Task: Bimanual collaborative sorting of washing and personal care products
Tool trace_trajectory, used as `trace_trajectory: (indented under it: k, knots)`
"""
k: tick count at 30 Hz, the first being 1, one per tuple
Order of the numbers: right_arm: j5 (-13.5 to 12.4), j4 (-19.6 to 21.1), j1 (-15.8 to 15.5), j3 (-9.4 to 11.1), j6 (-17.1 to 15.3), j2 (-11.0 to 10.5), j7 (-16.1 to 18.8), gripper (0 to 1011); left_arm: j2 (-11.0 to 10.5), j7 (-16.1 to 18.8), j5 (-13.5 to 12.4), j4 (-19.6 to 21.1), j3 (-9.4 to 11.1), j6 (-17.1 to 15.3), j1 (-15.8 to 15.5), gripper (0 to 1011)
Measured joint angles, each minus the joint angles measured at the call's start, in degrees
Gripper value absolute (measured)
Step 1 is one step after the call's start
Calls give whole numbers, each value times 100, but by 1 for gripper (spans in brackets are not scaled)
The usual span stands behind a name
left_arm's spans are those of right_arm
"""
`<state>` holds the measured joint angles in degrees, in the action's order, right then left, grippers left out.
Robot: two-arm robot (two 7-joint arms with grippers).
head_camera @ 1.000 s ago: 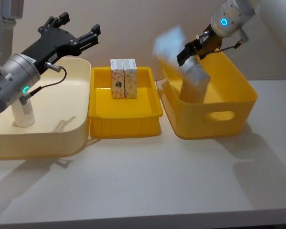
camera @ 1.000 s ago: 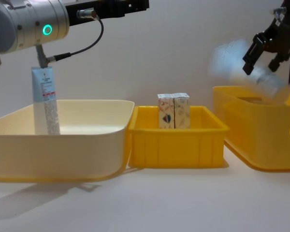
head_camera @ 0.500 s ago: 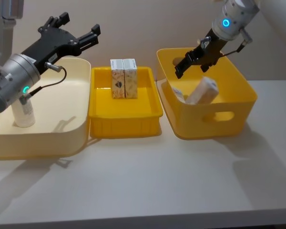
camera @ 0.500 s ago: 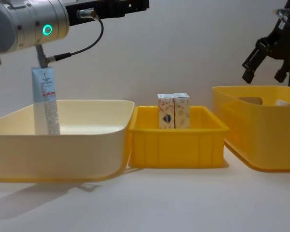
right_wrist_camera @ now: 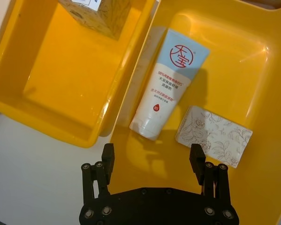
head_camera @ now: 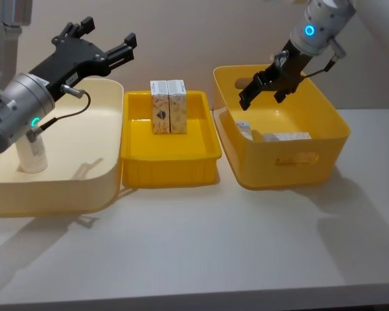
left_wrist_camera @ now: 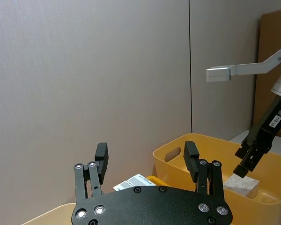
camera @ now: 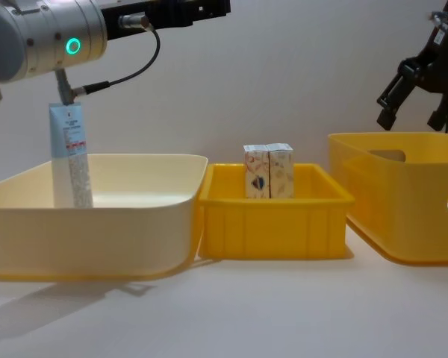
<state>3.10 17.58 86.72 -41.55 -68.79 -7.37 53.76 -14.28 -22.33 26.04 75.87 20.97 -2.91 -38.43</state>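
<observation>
- Two products lie flat on the floor of the deep yellow bin [head_camera: 324, 139]: a squeeze tube [right_wrist_camera: 169, 84], light blue and white with a red mark, and a pale printed carton [right_wrist_camera: 214, 136] just beside the tube's cap end.
- Tube and carton both sit below the right gripper [right_wrist_camera: 153, 161], whose jaws are spread and hold nothing; in the head view it [head_camera: 264, 88] hangs above the bin's far left part.
- Seen from the right wrist, the tube's long axis runs away from the jaws at a slight slant, while the carton lies crosswise.
- Two more cartons [head_camera: 167, 106] stand upright, touching side by side, at the back of the shallow yellow tray [head_camera: 170, 170] in the middle.
- One further squeeze tube [camera: 69, 155] stands upright in the cream tub [camera: 134, 224] on the left.
- Left gripper [head_camera: 100, 48] hovers high over the cream tub's far edge, jaws spread and empty.
- My judgement: the right arm is much nearer the bin's contents, the left nearer the standing tube; the upright cartons lie between them in the shallow yellow tray.
</observation>
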Motion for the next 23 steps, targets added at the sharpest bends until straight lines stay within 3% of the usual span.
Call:
trace_trajectory:
  k: [23]
  knots:
    - [23, -79, 42, -74, -49, 9, 137, 1001, 0, 0, 0, 0, 0, 0, 0, 1003]
